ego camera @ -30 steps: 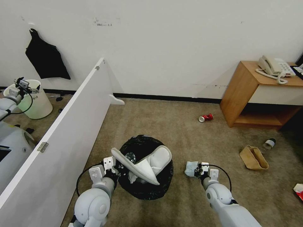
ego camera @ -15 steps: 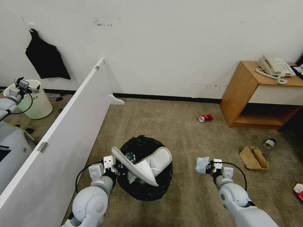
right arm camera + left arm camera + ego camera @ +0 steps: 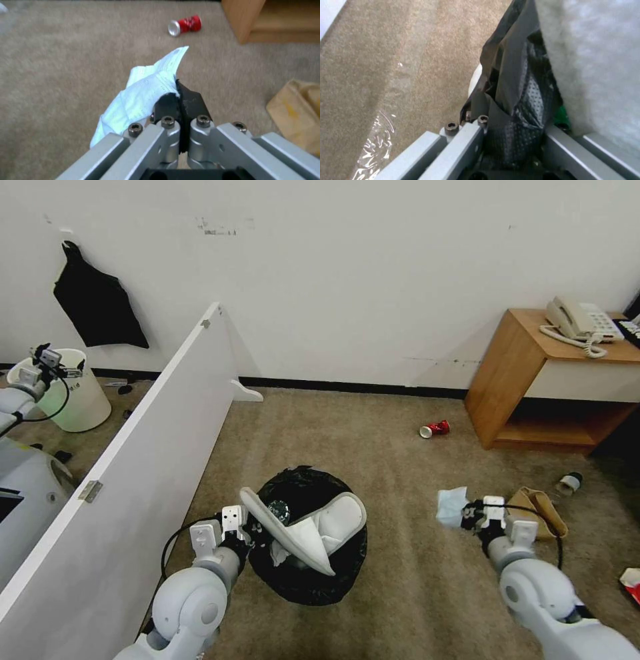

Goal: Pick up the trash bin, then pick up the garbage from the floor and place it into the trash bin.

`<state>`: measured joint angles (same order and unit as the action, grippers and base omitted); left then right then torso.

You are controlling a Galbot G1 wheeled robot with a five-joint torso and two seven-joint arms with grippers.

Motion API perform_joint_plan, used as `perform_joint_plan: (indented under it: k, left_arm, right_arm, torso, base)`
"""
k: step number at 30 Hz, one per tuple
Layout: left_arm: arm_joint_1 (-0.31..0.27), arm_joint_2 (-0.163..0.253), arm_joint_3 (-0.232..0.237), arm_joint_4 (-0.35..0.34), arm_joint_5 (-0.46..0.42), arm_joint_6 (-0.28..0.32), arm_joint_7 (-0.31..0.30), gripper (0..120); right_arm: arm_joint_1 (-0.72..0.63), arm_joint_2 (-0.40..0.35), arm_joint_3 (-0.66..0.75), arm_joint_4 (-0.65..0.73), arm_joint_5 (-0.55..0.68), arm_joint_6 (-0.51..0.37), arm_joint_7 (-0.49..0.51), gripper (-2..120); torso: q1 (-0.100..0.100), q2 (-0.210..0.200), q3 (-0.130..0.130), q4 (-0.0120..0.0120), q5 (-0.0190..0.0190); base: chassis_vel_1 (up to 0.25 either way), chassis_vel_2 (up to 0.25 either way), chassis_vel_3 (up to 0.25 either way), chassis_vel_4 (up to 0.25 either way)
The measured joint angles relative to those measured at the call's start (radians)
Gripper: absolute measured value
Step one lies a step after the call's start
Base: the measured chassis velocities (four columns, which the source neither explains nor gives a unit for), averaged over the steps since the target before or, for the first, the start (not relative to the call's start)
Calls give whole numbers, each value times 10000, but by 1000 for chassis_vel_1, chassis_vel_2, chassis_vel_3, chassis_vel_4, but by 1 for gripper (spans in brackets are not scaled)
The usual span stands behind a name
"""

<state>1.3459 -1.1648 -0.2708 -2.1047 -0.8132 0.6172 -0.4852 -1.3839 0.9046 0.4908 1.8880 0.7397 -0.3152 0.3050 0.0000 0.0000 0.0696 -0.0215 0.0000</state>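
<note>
Pads of the right hand (image 3: pixel 180 100) were pinched flat together on one edge of the light-blue face mask (image 3: pixel 143 93), which hung crumpled off that side, its long axis running from the grip out toward the far carpet, one corner pointing at the red can (image 3: pixel 184 24). In the head view this hand (image 3: pixel 471 511) hovered above the floor well to the right of the trash bin (image 3: pixel 312 580), close to the brown paper bag (image 3: pixel 541 508). The left hand (image 3: pixel 252 531) was clamped on the near-left rim of the bin; its wrist view showed the black liner (image 3: pixel 515 105) squeezed between the fingers.

The step in hand looked like the carrying of a picked-up piece of garbage up and away from the bin. The next move would probably call for moving the mask further right, away from the bin. The bin's mouth was crowded: two white slippers (image 3: pixel 293 530) stuck out of it, long axes leaning across the opening, so the mask would need a gap or would rest on top.

Beyond lay the can near the wooden cabinet (image 3: pixel 513 373).
</note>
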Motion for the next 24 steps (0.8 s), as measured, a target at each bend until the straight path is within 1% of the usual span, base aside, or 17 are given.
perform_joint_plan:
  k: [5, 8, 15, 17, 24]
  left_arm:
    - [-12, 15, 99, 95, 4, 17, 54, 0]
    - [-29, 24, 194, 136, 77, 50, 168, 0]
    - [-16, 0, 202, 149, 207, 89, 242, 0]
    - [-32, -51, 260, 162, 267, 123, 250, 0]
    - [-99, -191, 466, 206, 392, 189, 290, 0]
  right_arm:
    - [-294, -327, 411, 653, 180, -2, -3, 0]
    - [-521, -668, 803, 1411, 432, -3, -25, 0]
    - [-573, -1114, 1144, 2266, 792, 10, -66, 0]
    - [-574, -1319, 1329, 2725, 1036, 16, -144, 0]
    - [-542, -1703, 1588, 3460, 1539, 27, -317, 0]
  torso:
    - [0, 0, 0, 1, 0]
    - [0, 1, 0, -1, -1]
    - [0, 0, 0, 1, -1]
    - [0, 0, 0, 0, 0]
    - [0, 0, 0, 0, 0]
  base:
    - [0, 0, 0, 0]
    - [0, 0, 0, 0]
    - [0, 0, 0, 0]
    - [0, 0, 0, 0]
    - [0, 0, 0, 0]
